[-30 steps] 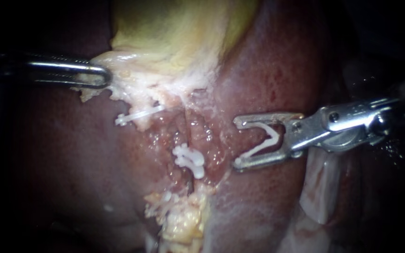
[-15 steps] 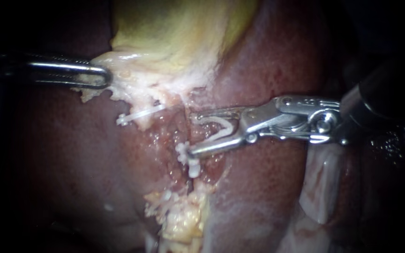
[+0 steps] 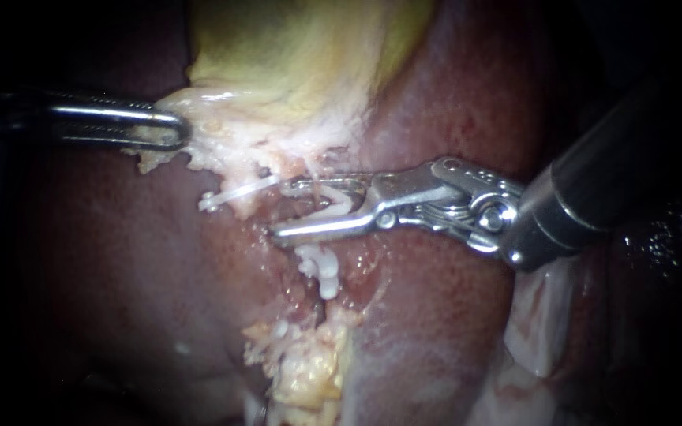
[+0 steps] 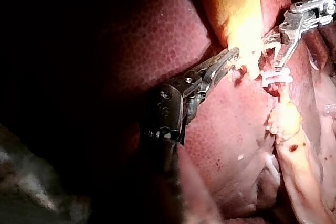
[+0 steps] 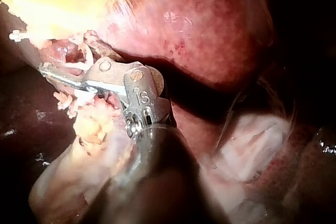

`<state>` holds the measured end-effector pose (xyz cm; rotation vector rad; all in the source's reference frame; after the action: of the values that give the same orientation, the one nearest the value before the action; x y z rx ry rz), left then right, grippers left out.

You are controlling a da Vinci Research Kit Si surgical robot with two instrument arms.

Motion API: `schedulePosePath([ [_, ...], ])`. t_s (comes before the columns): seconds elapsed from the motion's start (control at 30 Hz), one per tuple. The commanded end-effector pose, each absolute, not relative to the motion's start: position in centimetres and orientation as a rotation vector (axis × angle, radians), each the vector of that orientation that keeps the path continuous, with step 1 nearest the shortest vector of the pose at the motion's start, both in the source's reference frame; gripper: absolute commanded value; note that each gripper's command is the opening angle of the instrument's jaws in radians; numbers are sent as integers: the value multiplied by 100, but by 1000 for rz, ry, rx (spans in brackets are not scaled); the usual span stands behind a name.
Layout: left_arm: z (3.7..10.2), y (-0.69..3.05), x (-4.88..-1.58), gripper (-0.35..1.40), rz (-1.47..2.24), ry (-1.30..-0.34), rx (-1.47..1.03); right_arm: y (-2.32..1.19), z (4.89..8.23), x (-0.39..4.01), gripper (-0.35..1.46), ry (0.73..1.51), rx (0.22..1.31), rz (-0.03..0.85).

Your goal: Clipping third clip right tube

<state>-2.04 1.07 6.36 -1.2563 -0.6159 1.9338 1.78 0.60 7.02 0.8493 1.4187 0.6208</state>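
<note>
My right instrument (image 3: 282, 210) comes in from the right, carrying an open white clip (image 3: 339, 207). Its jaws stand apart, one on each side of the right tube (image 3: 310, 241). They sit just above the white clips (image 3: 319, 270) fixed lower on that tube. Another white clip (image 3: 234, 193) lies across the left tube. My left instrument (image 3: 163, 130) is shut on the pale edge of the gallbladder (image 3: 278, 71) and holds it to the left. From the left wrist view, the left instrument (image 4: 233, 55) grips yellowish tissue, with the right instrument (image 4: 277, 53) beyond it.
Dark red liver (image 3: 451, 315) surrounds the dissected bed. A yellow fatty lump (image 3: 305, 367) sits below the clips. In the right wrist view the right instrument (image 5: 58, 59) lies over that fatty tissue (image 5: 97, 121), and pale tissue (image 5: 252, 145) lies beside the shaft.
My right instrument has moved left from over the liver to the right tube, its jaws with the open clip now straddling the tube above the fixed clips. My left instrument has held still.
</note>
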Motion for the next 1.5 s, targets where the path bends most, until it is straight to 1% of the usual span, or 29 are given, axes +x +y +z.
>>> schedulePosePath([
  [0.03,636,107,-204,-35,1934,-616,-1256,62,697,177,48,1427,858,615],
  [0.2,636,107,-204,-35,1934,-616,-1256,63,672,175,47,1440,909,582],
  [0.3,636,107,-204,-35,1934,-616,-1256,62,659,171,45,1447,962,587],
  [0.57,636,107,-204,-35,1934,-616,-1256,64,641,170,39,1443,1017,569],
  [0.67,636,107,-204,-35,1934,-616,-1256,69,638,169,30,1438,1029,582],
  [0.73,636,107,-204,-35,1934,-616,-1256,73,636,169,20,1436,1037,587],
  [0.77,636,107,-204,-35,1934,-616,-1256,73,635,168,14,1431,1047,596],
  [0.8,636,107,-204,-35,1934,-616,-1256,74,634,168,4,1423,1061,609],
  [0.97,636,107,-204,-35,1934,-616,-1256,72,635,166,-22,1396,1106,651],
  [1.0,636,107,-204,-35,1934,-616,-1256,72,635,166,-33,1388,1119,664],
  [1.07,636,107,-204,-35,1934,-616,-1256,72,635,165,-35,1371,1145,690],
  [1.13,636,107,-204,-35,1934,-616,-1256,72,635,165,-35,1373,1136,710],
  [1.5,636,107,-204,-35,1934,-616,-1256,70,636,166,-35,1370,1132,711],
])
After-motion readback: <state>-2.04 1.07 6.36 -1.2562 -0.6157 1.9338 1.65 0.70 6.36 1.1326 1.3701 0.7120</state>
